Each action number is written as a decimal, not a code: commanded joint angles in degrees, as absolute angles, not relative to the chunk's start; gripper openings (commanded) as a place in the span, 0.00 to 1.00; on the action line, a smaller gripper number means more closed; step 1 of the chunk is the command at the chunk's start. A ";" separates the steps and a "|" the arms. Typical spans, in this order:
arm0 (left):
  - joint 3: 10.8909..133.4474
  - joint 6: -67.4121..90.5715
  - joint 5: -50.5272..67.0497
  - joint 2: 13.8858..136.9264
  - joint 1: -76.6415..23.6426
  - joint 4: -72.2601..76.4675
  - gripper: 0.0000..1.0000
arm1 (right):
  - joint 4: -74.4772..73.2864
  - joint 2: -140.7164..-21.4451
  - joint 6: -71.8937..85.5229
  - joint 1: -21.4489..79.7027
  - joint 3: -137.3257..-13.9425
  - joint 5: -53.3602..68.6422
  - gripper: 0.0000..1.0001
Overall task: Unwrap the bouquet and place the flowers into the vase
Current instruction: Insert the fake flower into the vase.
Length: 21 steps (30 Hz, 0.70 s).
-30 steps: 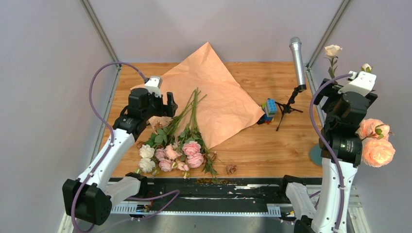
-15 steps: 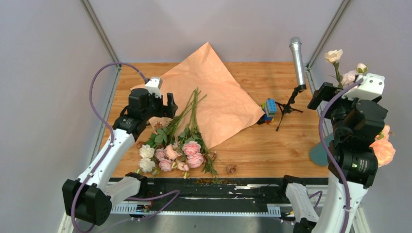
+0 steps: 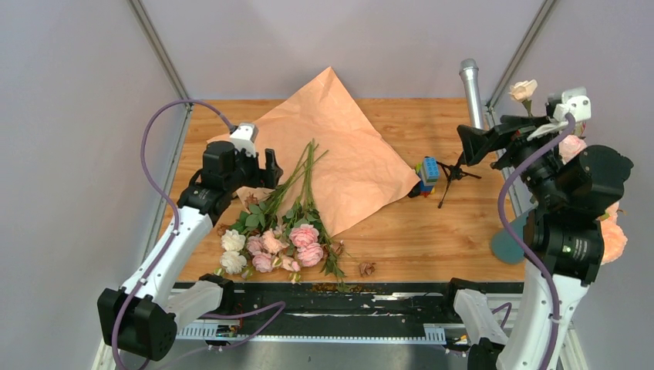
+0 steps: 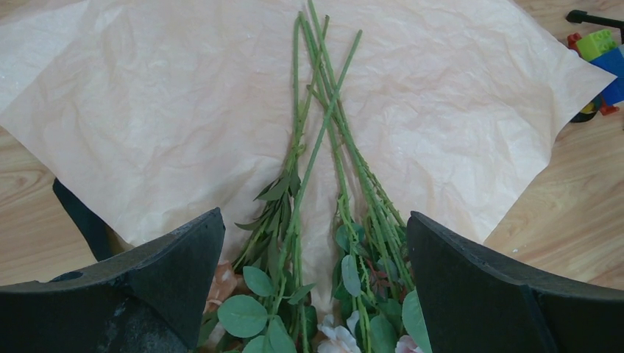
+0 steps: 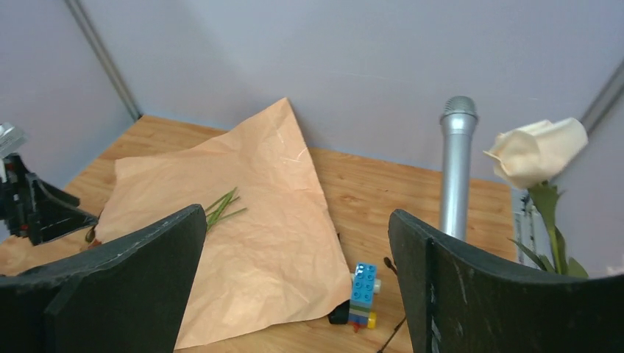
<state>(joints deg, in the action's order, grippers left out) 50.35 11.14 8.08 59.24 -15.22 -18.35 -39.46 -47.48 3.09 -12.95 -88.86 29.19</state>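
Two grippers, both spread wide, nothing held. One loose bunch of flowers, roughly eight pink and cream blooms, lying directly under left gripper, with the stems running away from its fingers across one flattened paper. One vase, teal, low beside the right arm and mostly hidden, with peach, pink and cream roses standing in it. One microphone and one block toy ahead of right gripper. One cream rose just to its right. Since a second ago: right gripper swung round leftward to face the microphone. Left gripper and flowers unmoved.
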 commanded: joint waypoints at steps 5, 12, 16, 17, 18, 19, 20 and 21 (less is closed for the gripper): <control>52.57 9.85 10.42 61.06 -14.86 -19.89 1.00 | -34.66 -57.07 3.16 -6.38 -89.74 34.45 0.94; 52.16 11.03 11.85 64.61 -15.21 -22.32 0.99 | -33.40 -65.93 -2.77 16.22 -91.28 18.82 0.93; 47.92 15.35 11.00 65.28 -17.37 -20.51 0.99 | -29.77 -69.26 -3.28 23.31 -89.56 14.73 0.93; 47.42 16.04 10.56 65.50 -18.09 -20.06 0.99 | -29.08 -70.07 -3.33 24.55 -89.08 14.07 0.92; 46.65 16.74 9.88 65.74 -18.77 -19.61 0.98 | -28.24 -70.93 -3.13 25.65 -88.41 13.61 0.91; 46.14 17.46 9.04 66.02 -19.46 -19.11 0.98 | -27.28 -71.61 -2.57 26.41 -87.58 13.09 0.90; 45.56 18.28 8.49 66.29 -20.11 -18.32 0.96 | -25.99 -72.23 -1.57 26.97 -86.26 12.79 0.89; 44.96 19.27 8.10 66.57 -20.80 -17.11 0.95 | -24.55 -72.74 -0.63 27.21 -84.81 12.72 0.88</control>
